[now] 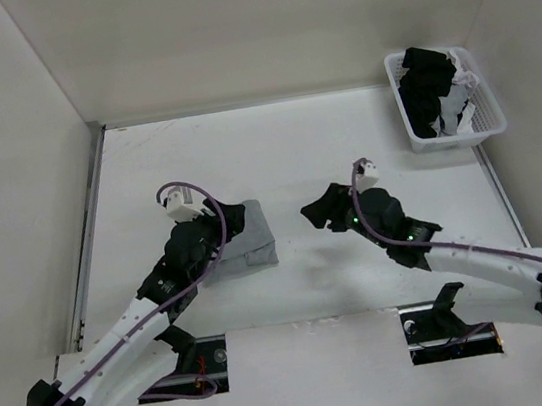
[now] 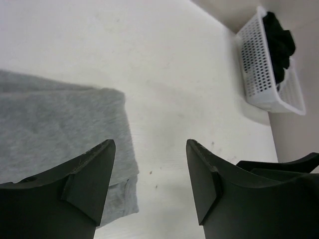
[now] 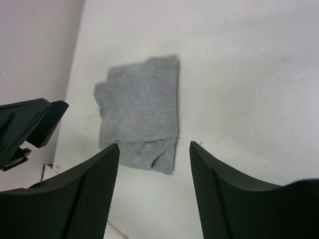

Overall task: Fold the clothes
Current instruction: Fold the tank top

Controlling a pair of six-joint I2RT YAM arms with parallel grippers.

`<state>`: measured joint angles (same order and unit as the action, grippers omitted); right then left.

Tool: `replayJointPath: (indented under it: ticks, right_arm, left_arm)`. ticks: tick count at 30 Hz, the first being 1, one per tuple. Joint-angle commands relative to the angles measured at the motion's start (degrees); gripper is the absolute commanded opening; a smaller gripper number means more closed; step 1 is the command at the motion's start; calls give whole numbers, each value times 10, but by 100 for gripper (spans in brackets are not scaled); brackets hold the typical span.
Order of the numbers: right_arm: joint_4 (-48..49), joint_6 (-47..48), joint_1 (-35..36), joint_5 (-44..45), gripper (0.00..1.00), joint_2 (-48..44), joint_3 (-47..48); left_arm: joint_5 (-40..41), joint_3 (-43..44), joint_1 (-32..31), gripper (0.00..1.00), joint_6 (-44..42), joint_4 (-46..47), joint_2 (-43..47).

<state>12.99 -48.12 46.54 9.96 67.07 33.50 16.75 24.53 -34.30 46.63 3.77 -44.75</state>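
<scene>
Grey knit tank top lies folded in a compact packet on the counter — left gripper at its edge and right gripper apart both gape empty, likely so the fold rests undisturbed.

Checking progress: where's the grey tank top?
Top view: the grey tank top lies folded left of centre on the table, partly under the left gripper.

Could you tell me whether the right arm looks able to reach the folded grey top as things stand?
Probably yes: the right gripper is open and empty, and only bare table lies between it and the grey top. The left gripper, at the top's left side, might crowd it.
</scene>
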Motion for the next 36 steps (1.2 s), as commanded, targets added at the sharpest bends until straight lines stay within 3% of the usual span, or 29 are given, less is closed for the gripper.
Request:
replayJointPath:
  ticks: [1,6,13,20,30,36]
  right_arm:
    - [-1,51,3,73,66,-87,-47]
    - [-23,68,-26,96,74,-206,-107]
    - [-14,58,-35,119,76,-279,-171]
    - [19,53,-62,126,77,-273,-204]
    - [51,52,-72,132,76,-252,-233]
    - [56,45,-78,130,76,-251,-241]
  left_arm:
    - [61,52,-33,59,-78,-21,20]
    - [90,140,-45,64,-123,-49,22]
    - [121,218,-8,67,-143,-89,17]
    - [152,198,69,67,-88,-146,22]
    - [77,175,237,67,-31,-207,28]
    - [39,155,286,65,-16,-200,20]
